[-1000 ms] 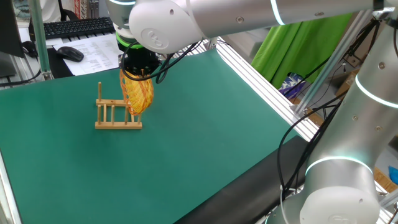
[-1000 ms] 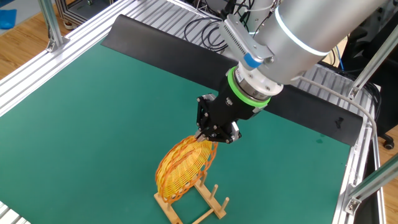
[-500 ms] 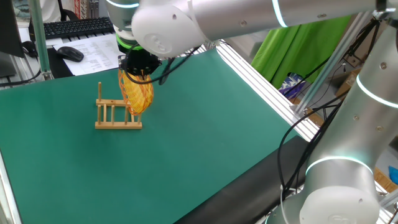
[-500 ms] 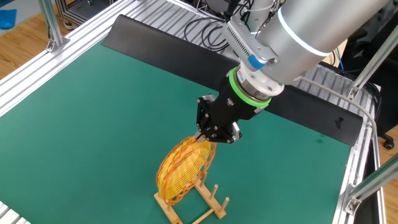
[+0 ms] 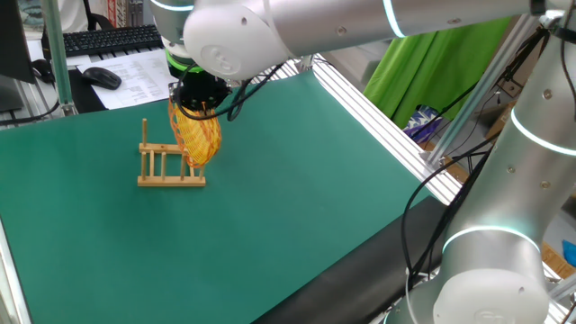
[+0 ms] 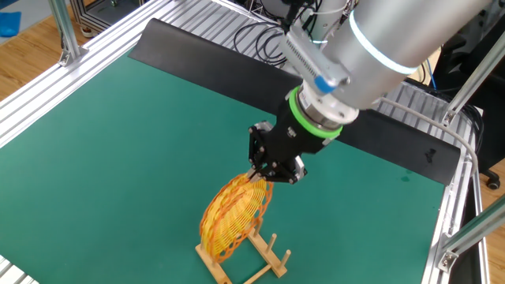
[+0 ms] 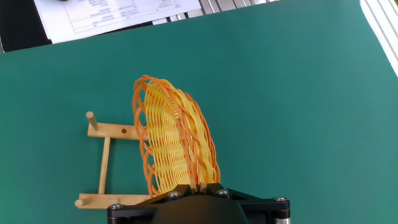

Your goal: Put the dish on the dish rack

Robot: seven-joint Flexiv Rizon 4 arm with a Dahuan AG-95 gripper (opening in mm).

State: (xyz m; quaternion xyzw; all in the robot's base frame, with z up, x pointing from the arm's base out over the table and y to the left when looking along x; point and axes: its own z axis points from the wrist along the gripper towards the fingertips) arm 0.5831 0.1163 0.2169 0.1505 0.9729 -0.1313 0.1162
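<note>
Firstly, one fixed view. Item: dish [image 5: 199, 137], yellow-orange, woven, held on edge at the right end of the rack [image 5: 170, 166]. It hangs directly below the gripper [image 5: 200, 106], pinched at its upper rim. Its lower edge is seen down among the end pegs; whether it bears on the base rails cannot be told. Rack stands on the green bench [image 5: 270, 207].

Next, the other fixed view. Dish [image 6: 230, 216] is seen tilted, its top leaning toward the gripper [image 6: 260, 178], its lower part lying against the rack [image 6: 245, 264]. Jaws are closed on the rim at the dish's highest point. Spare pegs stand free to the right of the dish.

Lastly, hand view. Dish [image 7: 174, 146] is seen edge-on, running away from the gripper [image 7: 198, 186], its near rim clamped between the jaws at the bottom of the picture. Rack [image 7: 106, 163] lies to the left, two peg ends and both rails visible; the dish covers the rack's right part.

Risks, judged: if released while tilted and not seated between pegs, the dish may roll or topple off the rack's end. A light rack may be tipped or dragged if the dish is pressed down or sideways against a peg. Woven strands may snag on a peg or on the jaws at release.
</note>
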